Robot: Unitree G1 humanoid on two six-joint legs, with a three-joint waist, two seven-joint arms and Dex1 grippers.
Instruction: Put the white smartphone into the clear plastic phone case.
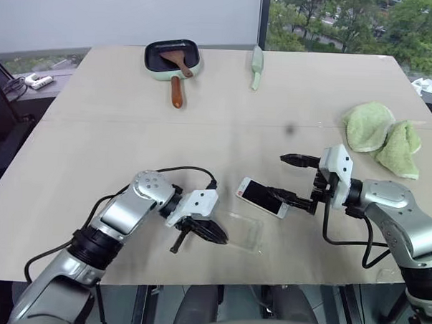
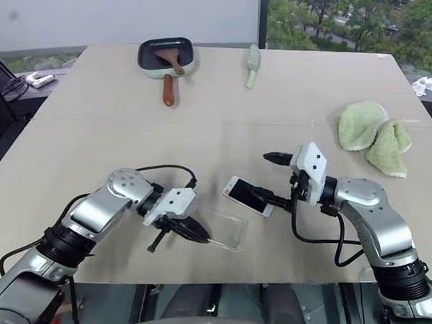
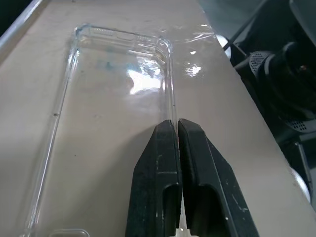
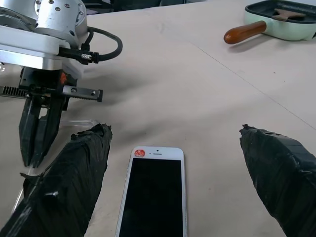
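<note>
Two thin, slick things: the white smartphone [image 4: 154,195], stiff and light, lies flat between the right gripper's [image 4: 177,177] wide-spread fingers, best pinched by its long edges, while the left gripper's [image 3: 177,127] fingers press shut on the rim of the flexible clear plastic phone case [image 3: 113,94].

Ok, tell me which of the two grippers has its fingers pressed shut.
The left gripper, with its two black fingers closed together at the rim of the clear plastic phone case. The right gripper stands wide open, a finger on either side of the white smartphone.
</note>
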